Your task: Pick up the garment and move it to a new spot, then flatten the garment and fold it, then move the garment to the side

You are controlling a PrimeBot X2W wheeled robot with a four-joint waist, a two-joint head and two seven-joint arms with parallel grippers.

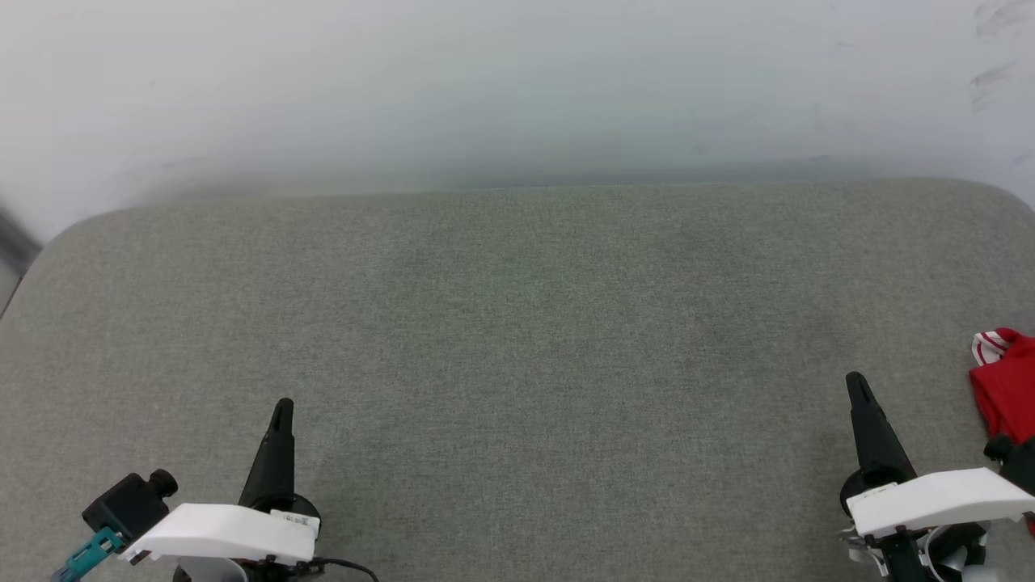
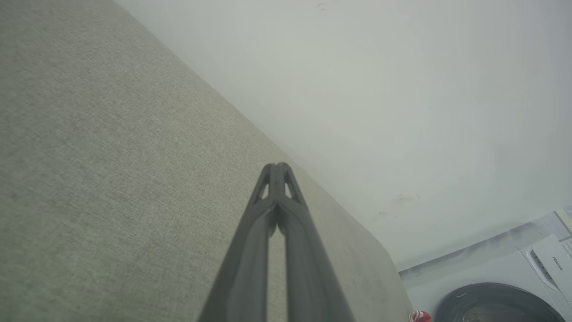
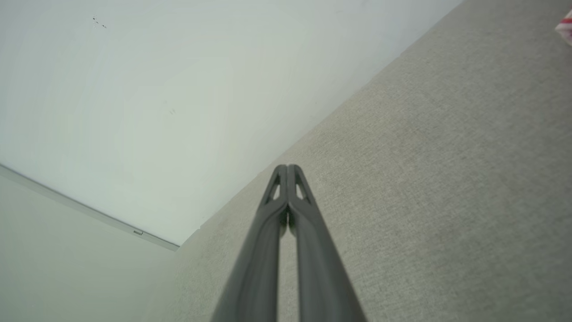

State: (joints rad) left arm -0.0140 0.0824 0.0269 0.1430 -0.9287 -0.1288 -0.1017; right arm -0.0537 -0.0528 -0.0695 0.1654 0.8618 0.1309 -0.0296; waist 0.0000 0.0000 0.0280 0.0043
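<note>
The garment point(image 1: 1005, 388), red with a bit of red-white striped trim, lies at the far right edge of the head view on the grey fabric surface point(image 1: 517, 339); most of it is cut off by the frame. A small red-white scrap of the garment point(image 2: 419, 316) peeks in at the bottom of the left wrist view, and a striped corner of the garment point(image 3: 565, 27) at the top right of the right wrist view. My right gripper point(image 1: 855, 381) is shut and empty, just left of the garment. My left gripper point(image 1: 283, 406) is shut and empty at the lower left.
A pale wall point(image 1: 517, 89) rises behind the surface's far edge. A white washing machine point(image 2: 496, 290) with a dark round door stands beyond the surface's rounded corner in the left wrist view. A white baseboard line point(image 3: 89, 210) runs along the wall.
</note>
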